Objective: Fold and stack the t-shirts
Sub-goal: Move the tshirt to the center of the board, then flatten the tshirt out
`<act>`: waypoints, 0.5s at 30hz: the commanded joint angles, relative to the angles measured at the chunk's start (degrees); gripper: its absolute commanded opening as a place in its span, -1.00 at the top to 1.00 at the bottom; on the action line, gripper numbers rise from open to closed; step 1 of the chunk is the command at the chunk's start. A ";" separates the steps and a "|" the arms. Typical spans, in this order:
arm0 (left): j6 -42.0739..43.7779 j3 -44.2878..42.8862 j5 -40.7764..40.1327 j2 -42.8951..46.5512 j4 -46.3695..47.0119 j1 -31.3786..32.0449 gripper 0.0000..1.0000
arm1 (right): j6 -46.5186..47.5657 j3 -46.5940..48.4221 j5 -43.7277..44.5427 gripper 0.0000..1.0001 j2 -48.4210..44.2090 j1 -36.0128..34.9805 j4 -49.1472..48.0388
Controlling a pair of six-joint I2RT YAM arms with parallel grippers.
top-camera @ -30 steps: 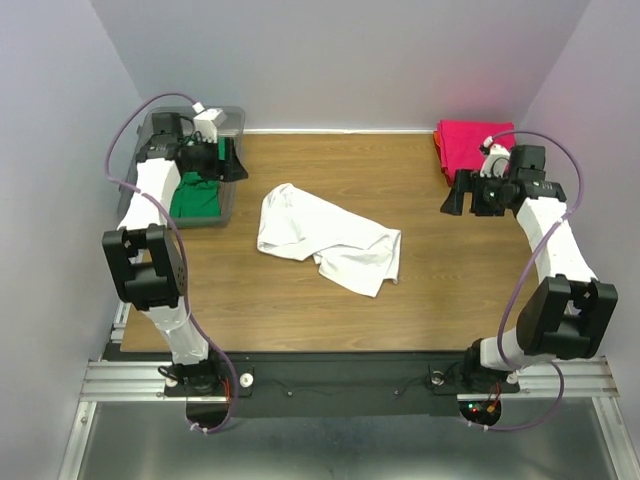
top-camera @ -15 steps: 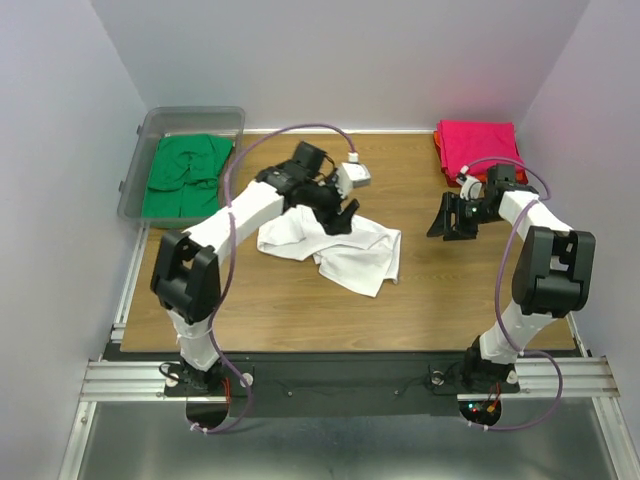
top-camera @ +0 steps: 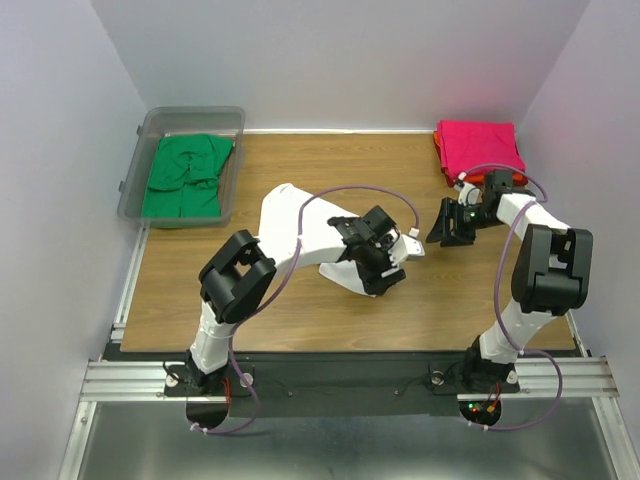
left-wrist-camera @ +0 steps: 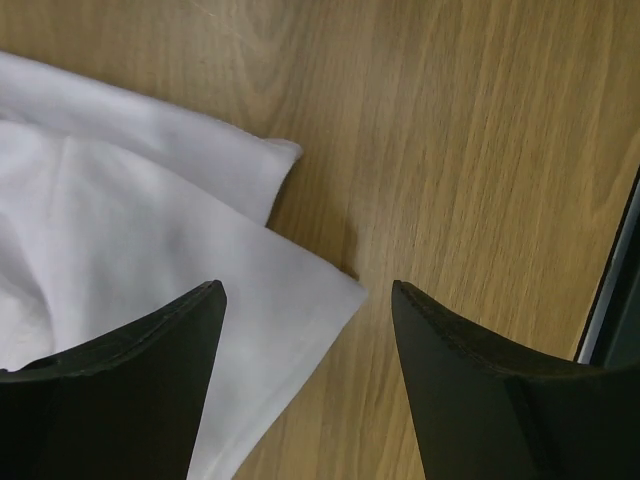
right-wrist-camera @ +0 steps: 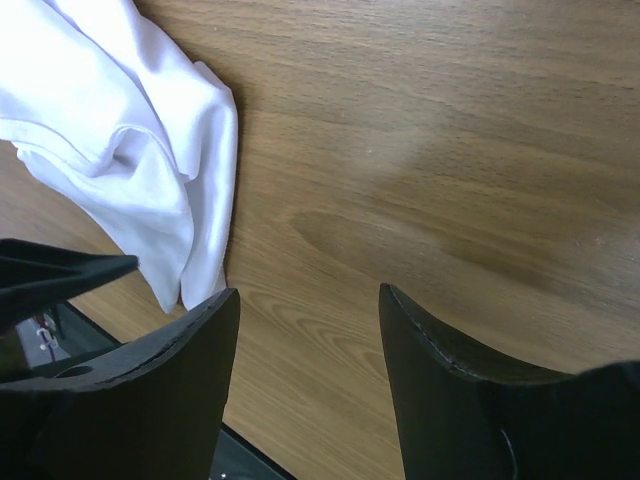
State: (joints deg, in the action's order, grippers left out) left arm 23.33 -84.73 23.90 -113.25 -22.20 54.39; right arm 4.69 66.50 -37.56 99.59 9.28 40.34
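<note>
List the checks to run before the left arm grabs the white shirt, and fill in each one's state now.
1. Left end effector open, nothing held: ok.
2. White shirt has a corner lying under that gap: ok.
3. Right end effector open, over bare table beside the shirt's edge: ok.
4. Shirt spread flat: not ok, it is wrinkled and doubled over.
5. Left end effector's height above the cloth: cannot tell.
6. Pink shirt lies apart at the far right corner: ok.
</note>
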 commanded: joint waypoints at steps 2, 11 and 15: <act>-1.62 1.84 -3.77 -1.53 1.01 2.56 -0.57 | -0.03 -1.02 -1.38 -0.26 0.43 -0.31 -0.17; -3.38 2.90 -9.22 -4.00 0.23 3.09 0.14 | 0.32 -1.55 -1.20 -0.25 -0.27 -0.31 -0.08; -2.94 1.33 -4.32 2.92 -2.23 0.21 0.94 | 1.46 -1.29 -0.93 -0.20 -1.06 -0.40 -0.08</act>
State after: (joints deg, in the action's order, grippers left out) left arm 20.51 -82.74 16.80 -116.42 -21.06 56.90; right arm 4.82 64.77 -37.82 100.01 9.28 40.32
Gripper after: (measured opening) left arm 0.110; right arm 0.608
